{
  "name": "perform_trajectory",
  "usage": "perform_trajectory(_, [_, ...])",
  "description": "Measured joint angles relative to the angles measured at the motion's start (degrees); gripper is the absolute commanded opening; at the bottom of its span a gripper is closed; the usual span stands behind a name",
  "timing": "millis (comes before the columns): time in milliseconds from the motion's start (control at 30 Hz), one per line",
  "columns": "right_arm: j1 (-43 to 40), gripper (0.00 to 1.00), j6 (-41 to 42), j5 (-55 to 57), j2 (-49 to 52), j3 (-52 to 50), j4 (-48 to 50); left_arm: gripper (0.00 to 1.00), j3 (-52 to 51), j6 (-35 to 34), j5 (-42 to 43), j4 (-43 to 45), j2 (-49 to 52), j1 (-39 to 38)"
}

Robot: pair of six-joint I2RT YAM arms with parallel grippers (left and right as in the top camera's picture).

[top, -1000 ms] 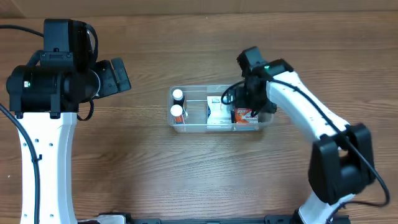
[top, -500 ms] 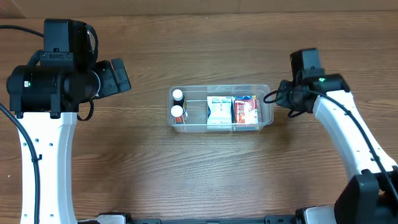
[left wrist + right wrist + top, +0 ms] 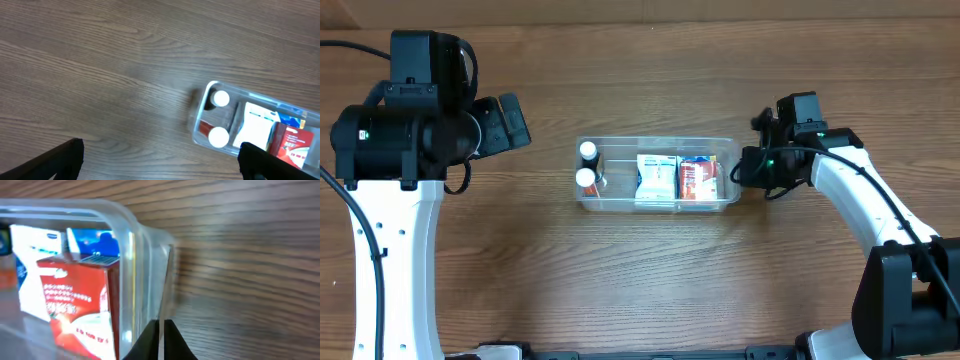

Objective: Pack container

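Observation:
The container (image 3: 660, 141), a clear rectangular tub, lies at the table's middle. Inside stand two white-capped bottles (image 3: 587, 165) at its left end, a white and blue packet (image 3: 657, 178) and a red packet (image 3: 698, 180). My right gripper (image 3: 742, 170) is shut, with its tips against the tub's right end. The right wrist view shows the closed fingertips (image 3: 160, 330) touching the rim (image 3: 130, 240), beside the red packet (image 3: 80, 300). My left gripper (image 3: 508, 122) hovers open at the far left, well apart from the tub (image 3: 200, 112). Nothing lies between its fingers (image 3: 65, 160).
Bare wood-grain table surrounds the tub on all sides. The left arm's white link (image 3: 390, 260) runs down the left edge, and the right arm (image 3: 860, 200) reaches in from the lower right.
My right gripper left the tub's inside open, then shut and came in against its right end. The tub has slid a little to the left. The left arm has not moved.

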Motion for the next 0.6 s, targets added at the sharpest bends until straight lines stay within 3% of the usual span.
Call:
perform_trajectory(167, [0.00,0.07,-1.95,-3.93,0.00,-0.02,1.11,1.00,0.00,0.00,0.00,0.02,0.00,0.00])
perform_trajectory(333, [0.00,0.24,-0.96,-2.60,0.00,-0.02,4.59,1.00,0.00,0.00,0.00,0.02,-0.02,0.00])
perform_trajectory(400, [0.04,0.41,0.07,0.28,0.02,0.61,4.74,1.00,0.00,0.00,0.00,0.15,0.00,0.00])
perform_trajectory(433, [0.07,0.60,0.90,2.93,0.02,1.95,4.52,1.00,0.00,0.15,0.00,0.81,0.00,0.00])
perform_trajectory(467, [0.04,1.00,2.16,7.08,0.07,5.14,4.11,1.00,0.00,1.36,0.02,2.01,0.00,0.00])
perform_trajectory(600, [0.04,1.00,3.41,12.52,0.15,17.09,1.75,1.00,-0.07,5.51,0.24,7.32,0.66,0.00])
